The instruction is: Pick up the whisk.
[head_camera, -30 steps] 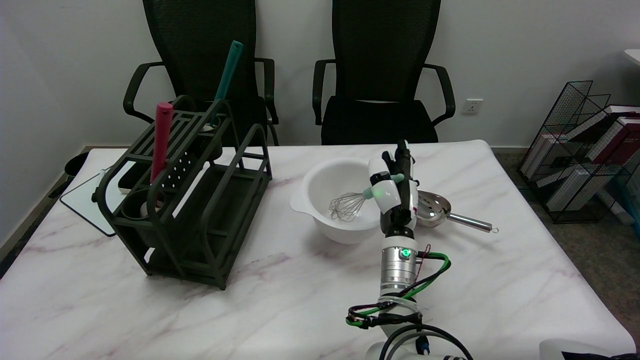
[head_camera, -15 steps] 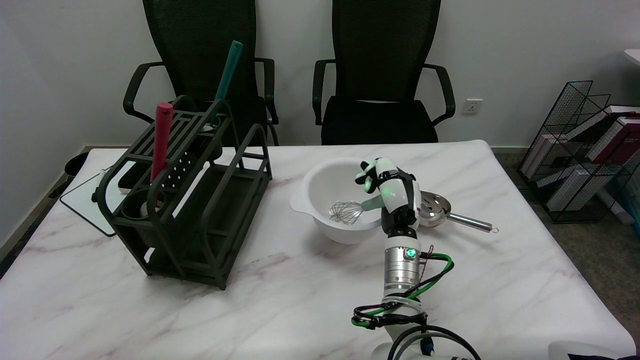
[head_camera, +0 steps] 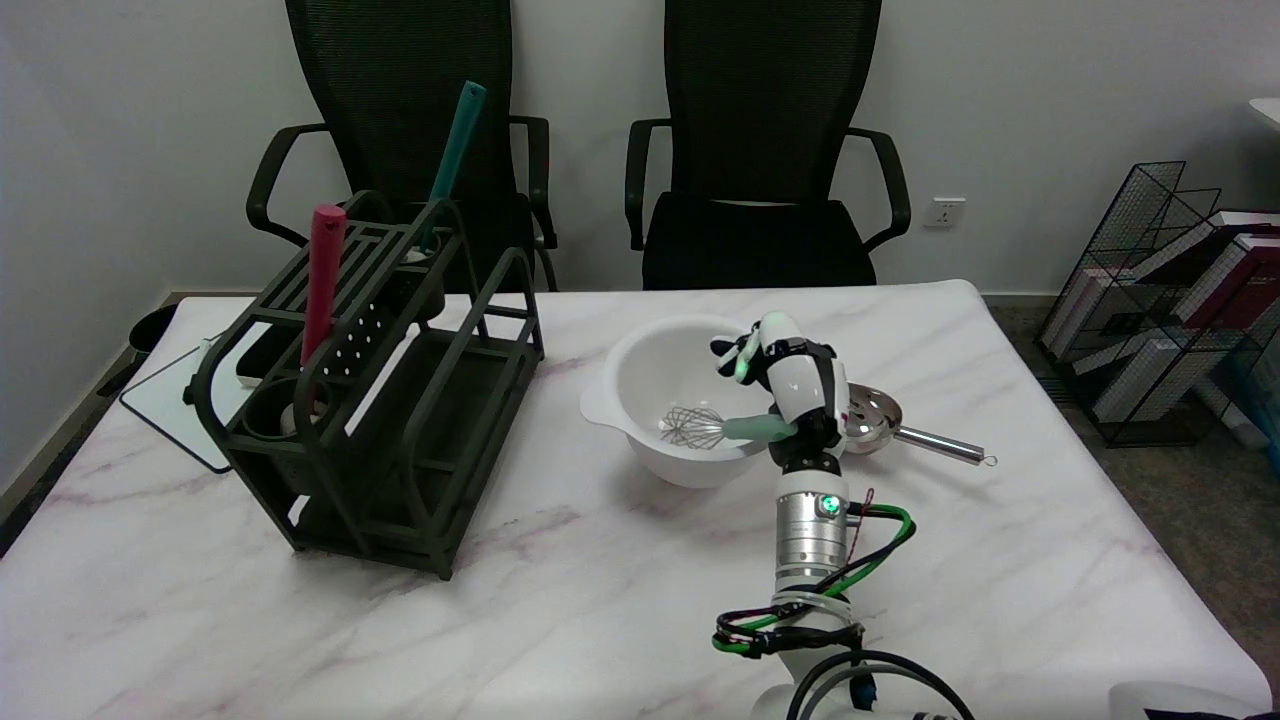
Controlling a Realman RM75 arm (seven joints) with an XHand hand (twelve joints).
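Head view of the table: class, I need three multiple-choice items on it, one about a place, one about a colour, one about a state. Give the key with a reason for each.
1. Where are the whisk's wires?
A. In the white bowl
B. In the rack
C. On the chair

2. What colour is the whisk's handle?
A. Red
B. Pale green
C. Black

3. How does the metal strainer lie?
A. Hung on the rack
B. Inside the bowl
C. On the table, right of the bowl

Key: 1 A, the wire head sits inside the bowl. 2 B, the handle at the bowl's rim by the robot hand is pale green. 3 C, it rests on the marble, handle pointing right.
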